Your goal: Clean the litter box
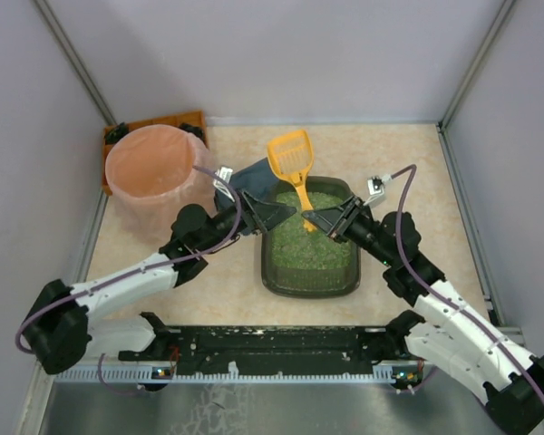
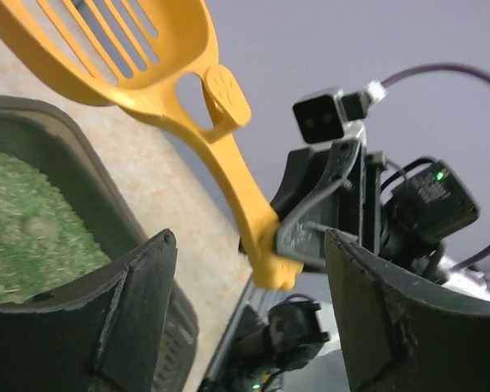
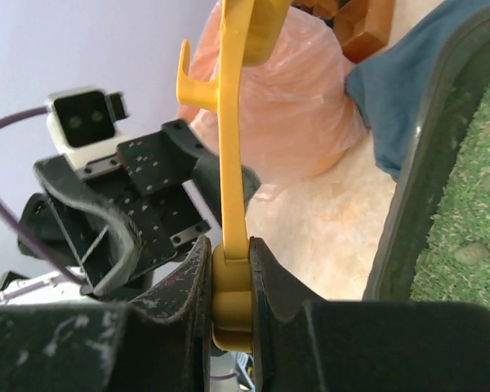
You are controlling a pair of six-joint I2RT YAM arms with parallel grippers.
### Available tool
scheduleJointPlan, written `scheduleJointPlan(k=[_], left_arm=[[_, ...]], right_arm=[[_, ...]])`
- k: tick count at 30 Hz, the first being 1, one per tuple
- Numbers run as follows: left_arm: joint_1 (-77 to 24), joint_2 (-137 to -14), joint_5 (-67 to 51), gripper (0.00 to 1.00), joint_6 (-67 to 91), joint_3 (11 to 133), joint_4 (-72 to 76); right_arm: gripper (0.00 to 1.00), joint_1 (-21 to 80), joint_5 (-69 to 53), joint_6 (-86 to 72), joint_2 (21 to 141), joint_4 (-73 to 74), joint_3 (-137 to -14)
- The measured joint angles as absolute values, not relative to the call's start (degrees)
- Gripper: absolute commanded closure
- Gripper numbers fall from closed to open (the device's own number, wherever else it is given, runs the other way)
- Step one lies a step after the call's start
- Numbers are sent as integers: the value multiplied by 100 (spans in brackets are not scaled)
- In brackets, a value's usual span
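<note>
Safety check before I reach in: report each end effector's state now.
Left end effector: open, holding nothing.
Right end effector: shut on the handle end of the yellow scoop.

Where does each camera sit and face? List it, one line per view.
Top external: above, behind the arms, looking down on litter box, bucket; both arms show.
Left wrist: on left arm, facing scoop; its open left fingers frame it.
Right wrist: on right arm, facing bucket; right fingers clamp the scoop handle.
Shared: scoop, litter box in all.
</note>
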State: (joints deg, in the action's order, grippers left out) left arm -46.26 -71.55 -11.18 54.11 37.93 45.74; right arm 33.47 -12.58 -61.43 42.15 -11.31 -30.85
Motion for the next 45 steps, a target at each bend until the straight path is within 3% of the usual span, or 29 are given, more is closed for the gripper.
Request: scheduleJointPlan(k=[2, 11, 16, 22, 29, 32, 39, 45], left_arm=[[-4626, -6713, -1098, 16, 4840, 3721, 4032], [-4626, -5741, -910, 20, 1020, 4187, 2386], [-4624, -5752, -1214, 29, -1031, 4230, 2381], [-4628, -6143, -2403, 41, -3411, 4587, 2158], [-4644, -6766, -3157, 50, -5144, 5347, 1310], [-4657, -6965, -3352, 50, -5688, 5723, 847], [-4788, -7177, -3573, 39, -6484, 6042, -32], [-5186, -7461, -3361, 37, -6956, 6128, -429]], right_arm=[[100, 3341, -1162, -5924, 4174, -661, -3339], [100, 3282, -923, -4617, 4556, 1608, -4757], [100, 3282, -934, -3948, 4842, 2515, -5264], [100, 3282, -1041, -3363, 5094, 3288, -5791], [100, 3282, -1232, -2976, 5151, 3771, -5905], [100, 3282, -1295, -2873, 5157, 3935, -5909], [100, 3282, -1391, -2709, 5218, 4204, -6128], [100, 3282, -1490, -2622, 5271, 4324, -6208]])
